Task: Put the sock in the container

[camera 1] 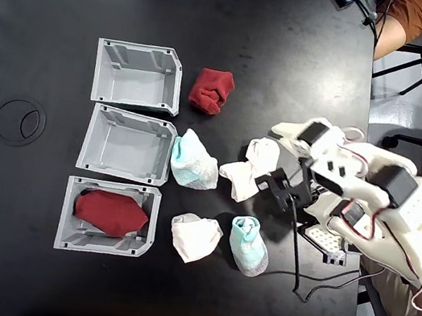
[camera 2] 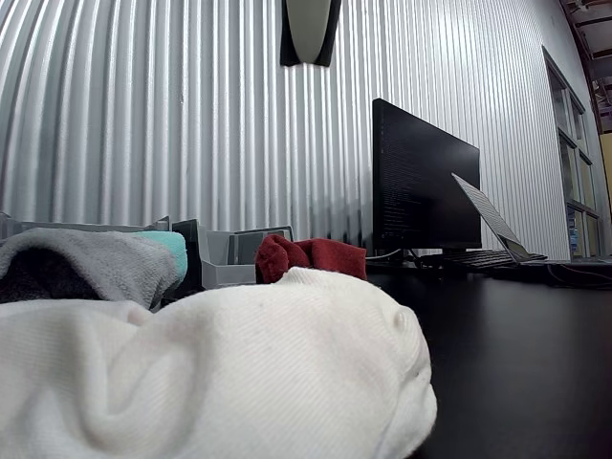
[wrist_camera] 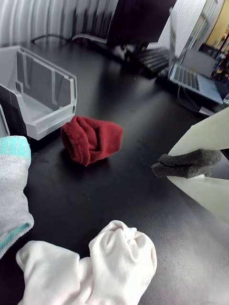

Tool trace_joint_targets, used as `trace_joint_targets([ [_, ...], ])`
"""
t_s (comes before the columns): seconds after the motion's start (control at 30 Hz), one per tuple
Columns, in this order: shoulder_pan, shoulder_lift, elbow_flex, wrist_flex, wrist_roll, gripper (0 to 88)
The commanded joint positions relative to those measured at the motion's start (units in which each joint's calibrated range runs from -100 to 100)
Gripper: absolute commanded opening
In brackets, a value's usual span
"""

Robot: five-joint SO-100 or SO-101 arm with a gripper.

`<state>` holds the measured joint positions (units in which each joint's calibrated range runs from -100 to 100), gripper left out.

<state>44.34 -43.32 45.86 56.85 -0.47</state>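
The sock (camera 1: 211,90) lies bunched on the desk (camera 1: 14,254) just right of the top bin (camera 1: 138,76) in the fixed view, toward the desk's far edge, apart from the bin's wall; in the wrist view the sock (wrist_camera: 90,139) sits beside that bin's (wrist_camera: 38,95) chamfered corner. Three grey bins stand in a column near the left side: the top one and the middle bin (camera 1: 127,144) hold nothing, while the lowest bin (camera 1: 108,218) holds a second red sock (camera 1: 110,211). Between the bins and the arm lie a teal-and-white sock (camera 1: 194,163) touching the middle bin's right wall, a white sock (camera 1: 249,173) next to the gripper, another white sock (camera 1: 195,237) and another teal-cuffed one (camera 1: 248,246) nearer the front edge. The white sock (wrist_camera: 95,267) fills the lower wrist view, below the gripper and the red sock. The desk is black; a ring mark (camera 1: 19,122) shows near its left edge, a monitor (camera 2: 426,196) and laptop (camera 2: 492,229) stand against a corrugated metal wall. The white arm reaches in from the desk's right edge, its gripper (camera 1: 275,187) well above the desk, fingers shut and holding nothing; a foam-padded fingertip (wrist_camera: 188,163) shows at the wrist view's right
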Motion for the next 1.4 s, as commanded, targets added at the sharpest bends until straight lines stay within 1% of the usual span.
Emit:
trace_joint_targets([
  [0.0,0.6,8.0,-9.3,-1.2,-0.4,1.3],
  [0.17,0.6,18.5,-20.4,-1.2,-1.7,1.3],
  [0.4,-0.1,34.4,-33.0,-1.2,-1.7,1.7],
  [0.7,1.9,50.6,-48.0,-0.9,-1.7,2.0],
  [0.8,2.0,53.1,-52.1,-0.6,-1.6,7.2],
  [1.0,2.1,54.7,-53.2,-0.1,-1.2,25.3],
  [1.17,2.1,55.0,-52.5,3.7,-1.2,39.2],
  [1.27,2.0,55.7,-52.3,3.7,-1.2,42.8],
  [1.37,1.7,58.4,-53.1,3.6,-1.1,43.0],
])
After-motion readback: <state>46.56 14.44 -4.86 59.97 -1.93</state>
